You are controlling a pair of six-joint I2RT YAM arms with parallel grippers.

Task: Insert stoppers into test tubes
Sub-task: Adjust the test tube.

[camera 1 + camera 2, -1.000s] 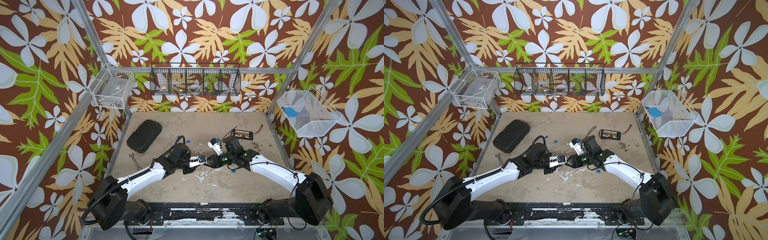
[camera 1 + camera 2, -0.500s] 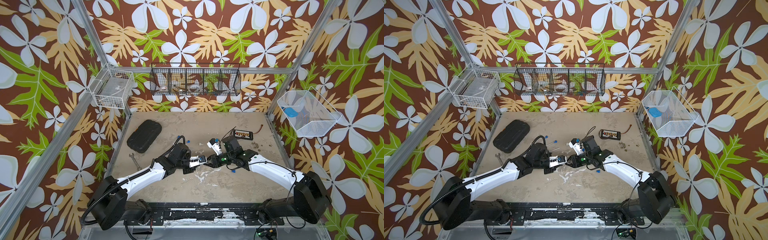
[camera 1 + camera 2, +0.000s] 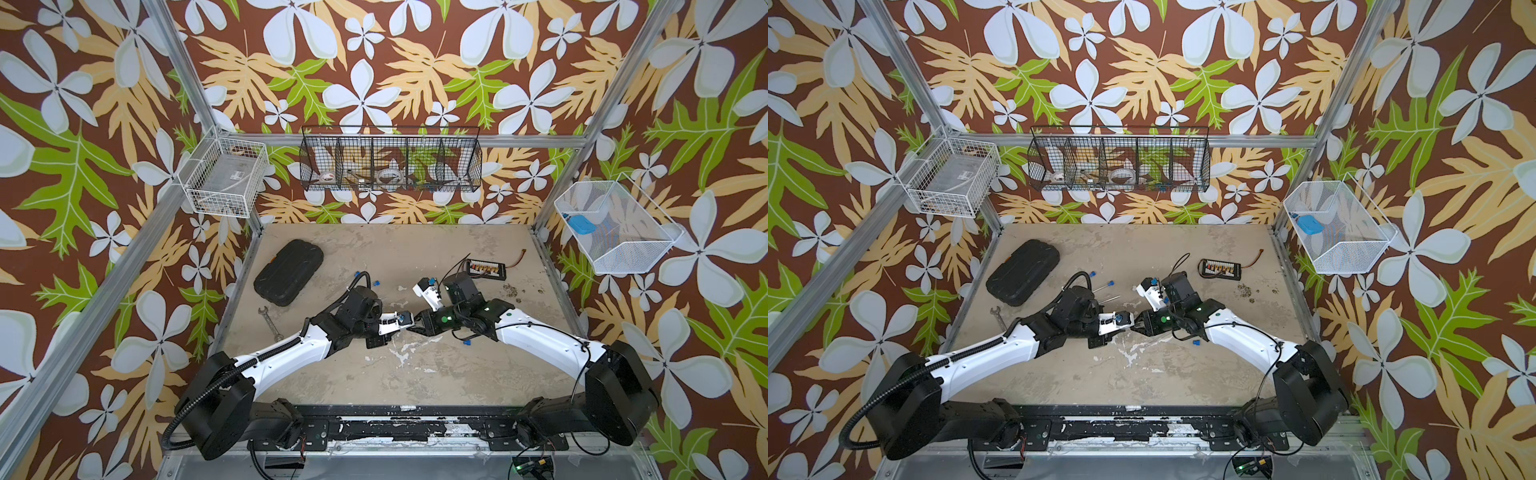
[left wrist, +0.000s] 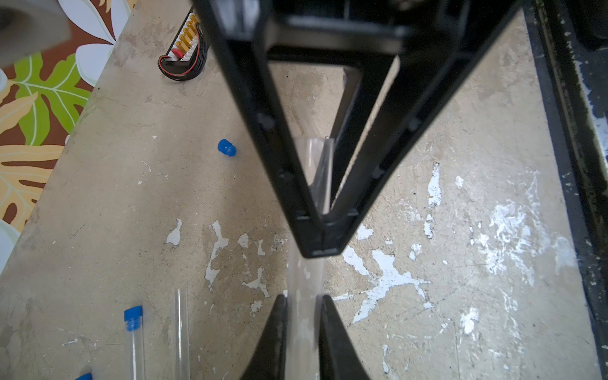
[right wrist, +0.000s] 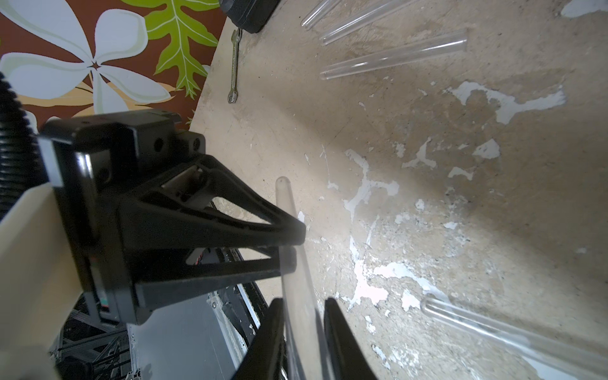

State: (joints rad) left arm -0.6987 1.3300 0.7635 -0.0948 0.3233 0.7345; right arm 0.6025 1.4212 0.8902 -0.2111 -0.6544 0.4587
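Clear test tube [image 4: 306, 279], mouth still unplugged, clamped in my left jaws, right jaws still closing round it; 2 capped tubes lie nearby, loose stopper [image 4: 227, 147] waiting.

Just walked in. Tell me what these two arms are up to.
Both arms meet over the middle of the table, with one clear test tube between them. The left gripper is shut on it, and the right gripper is still closing round the same tube farther along. The tube's open end has no stopper in it yet. A loose blue stopper lies on the table, and a stoppered tube lies beside an open tube.
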